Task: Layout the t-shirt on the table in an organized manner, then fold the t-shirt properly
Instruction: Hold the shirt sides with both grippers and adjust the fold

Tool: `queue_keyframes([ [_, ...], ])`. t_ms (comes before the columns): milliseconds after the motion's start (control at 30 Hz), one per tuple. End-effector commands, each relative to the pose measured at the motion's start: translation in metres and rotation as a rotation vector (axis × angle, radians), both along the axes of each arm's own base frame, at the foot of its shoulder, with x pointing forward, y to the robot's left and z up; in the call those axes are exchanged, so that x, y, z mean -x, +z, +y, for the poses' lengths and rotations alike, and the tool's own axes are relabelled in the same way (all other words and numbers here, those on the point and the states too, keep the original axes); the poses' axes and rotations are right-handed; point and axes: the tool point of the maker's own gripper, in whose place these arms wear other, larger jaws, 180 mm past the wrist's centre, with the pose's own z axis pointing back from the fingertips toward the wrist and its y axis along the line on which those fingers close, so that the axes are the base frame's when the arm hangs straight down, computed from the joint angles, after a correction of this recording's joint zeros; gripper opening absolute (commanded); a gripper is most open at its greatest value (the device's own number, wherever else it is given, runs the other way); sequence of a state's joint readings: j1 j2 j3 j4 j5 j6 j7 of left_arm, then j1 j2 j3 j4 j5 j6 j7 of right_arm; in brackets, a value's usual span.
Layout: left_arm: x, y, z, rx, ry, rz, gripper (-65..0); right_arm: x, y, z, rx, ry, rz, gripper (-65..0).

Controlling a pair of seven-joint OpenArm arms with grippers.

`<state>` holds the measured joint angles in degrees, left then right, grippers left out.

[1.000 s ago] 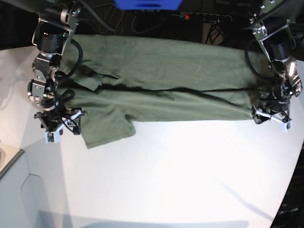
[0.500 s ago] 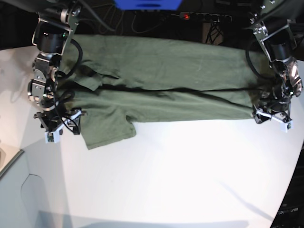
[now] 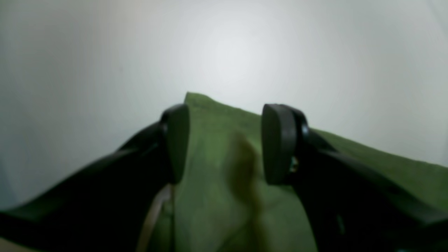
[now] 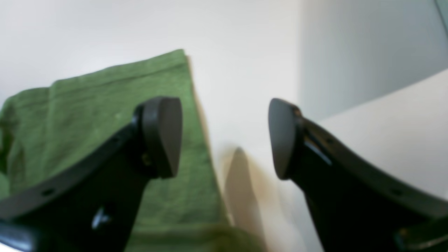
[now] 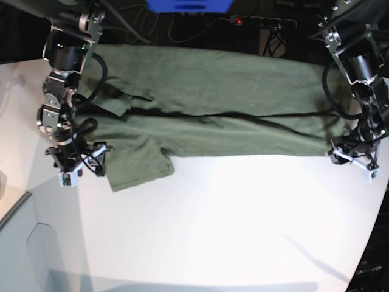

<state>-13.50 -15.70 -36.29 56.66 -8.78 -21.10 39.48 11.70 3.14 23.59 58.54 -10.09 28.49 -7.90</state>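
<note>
The left gripper [image 5: 352, 159] has been shifted slightly outward along the shirt [image 5: 206, 103]; its fingers are spread, the hem corner lying between them unpinched. The right gripper [image 5: 78, 165] is spread wide beside the sleeve, but folding is judged already begun.

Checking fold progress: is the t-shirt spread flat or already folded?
Partly folded. The t-shirt lies as a long band on the table, a dark crease running along its length, one sleeve sticking out near the right gripper.

- The t-shirt [image 5: 206, 103], olive green, lies folded lengthwise along the far side, one sleeve sticking out toward the near-left.
- The table [image 5: 231, 225] is white and smooth.
</note>
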Motion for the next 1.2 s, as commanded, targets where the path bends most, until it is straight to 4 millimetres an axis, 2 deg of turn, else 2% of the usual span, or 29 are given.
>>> queue_keyframes([
  [0, -0.009, 0.018, 0.019, -0.039, 0.051, -0.042, -32.5, -0.015, 0.02, -0.003, -0.003, -0.004, -0.068, -25.5],
  [67, -0.007, 0.019, 0.03, -0.057, 0.11, -0.045, -32.5, -0.015, 0.02, -0.002, -0.006, -0.004, -0.069, -25.5],
  [333, -0.017, 0.026, 0.033, -0.081, 0.127, -0.128, -32.5, -0.015, 0.02, -0.002, -0.006, -0.004, -0.071, -25.5],
  [467, -0.017, 0.01, 0.031, -0.056, 0.151, -0.123, -32.5, -0.014, 0.019, -0.001, -0.007, -0.004, -0.068, -25.6],
  [633, -0.022, -0.015, 0.011, -0.049, 0.098, -0.1, -32.5, -0.012, 0.018, -0.001, -0.007, -0.004, -0.065, -25.6],
  [800, -0.023, -0.022, 0.006, -0.049, 0.095, -0.117, -32.7, -0.012, 0.018, -0.003, -0.004, -0.004, -0.065, -25.6],
  [967, -0.02, -0.023, 0.009, -0.055, 0.098, -0.113, -33.7, -0.012, 0.018, -0.004, -0.001, -0.004, -0.062, -25.6],
  [1067, -0.02, -0.023, 0.009, -0.054, 0.096, -0.113, -42.7, -0.013, 0.018, -0.003, -0.003, -0.004, -0.063, -25.4],
  [1167, -0.022, -0.022, 0.009, -0.054, 0.098, -0.116, -56.7, -0.014, 0.02, -0.003, -0.004, -0.004, -0.066, -25.4],
])
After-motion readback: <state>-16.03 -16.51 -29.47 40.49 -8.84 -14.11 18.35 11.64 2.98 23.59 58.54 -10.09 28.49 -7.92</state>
